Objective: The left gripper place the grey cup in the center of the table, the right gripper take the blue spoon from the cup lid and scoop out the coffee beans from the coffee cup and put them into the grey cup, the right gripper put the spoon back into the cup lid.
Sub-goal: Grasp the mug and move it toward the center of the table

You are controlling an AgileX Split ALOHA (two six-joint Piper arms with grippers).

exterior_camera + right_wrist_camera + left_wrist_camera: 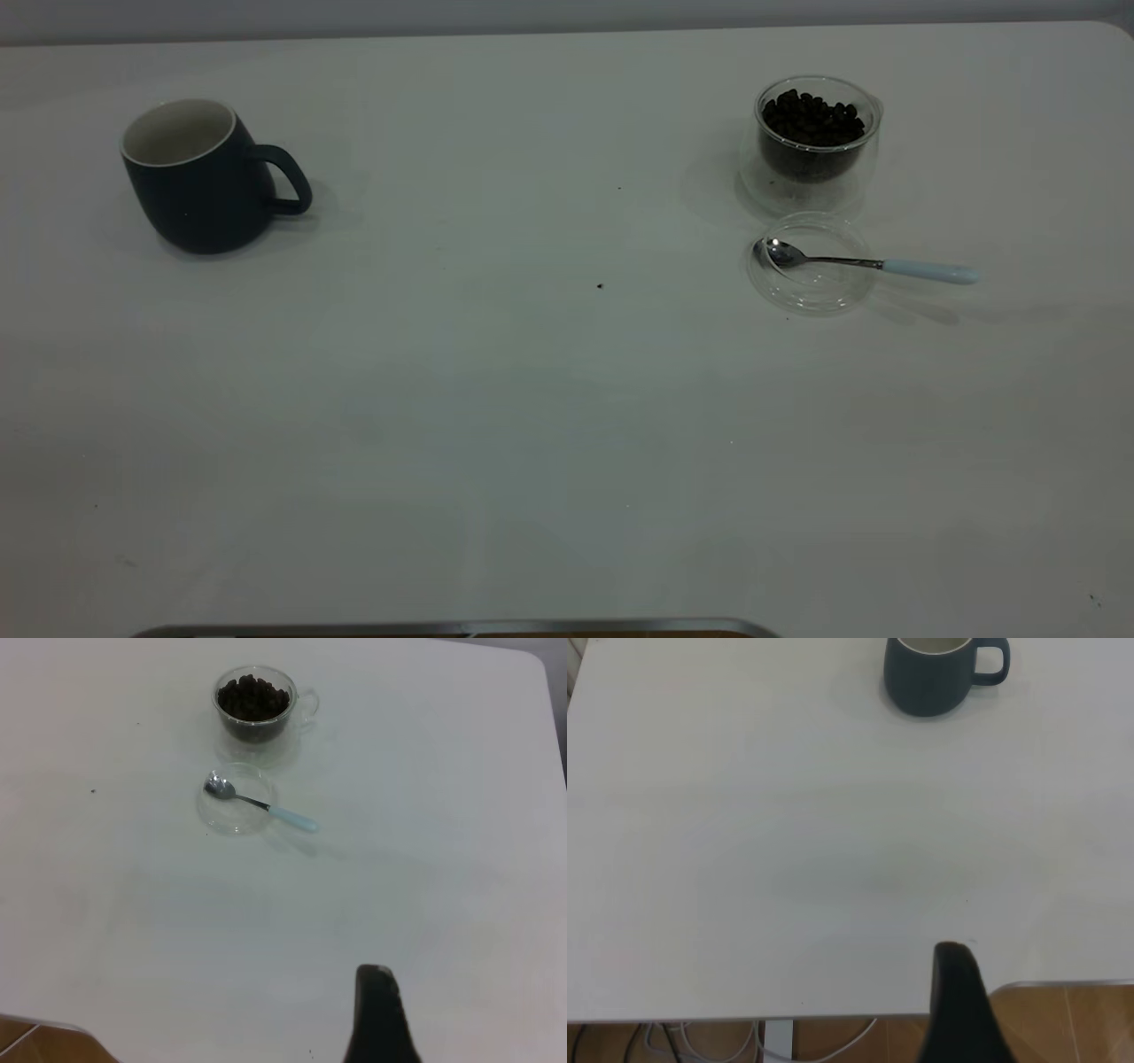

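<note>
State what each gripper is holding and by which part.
Nothing is held. The grey cup stands alone at the left; the blue spoon rests in the cup lid.

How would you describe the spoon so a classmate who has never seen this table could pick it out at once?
On the table, look to the right side for the glass cup of coffee beans. Just in front lies a clear round lid. The spoon rests with its bowl in it, its pale blue handle pointing right.

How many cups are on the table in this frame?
2. The grey cup stands at the table's far left, empty. The coffee cup stands at far right, holding coffee beans, just behind the cup lid.
</note>
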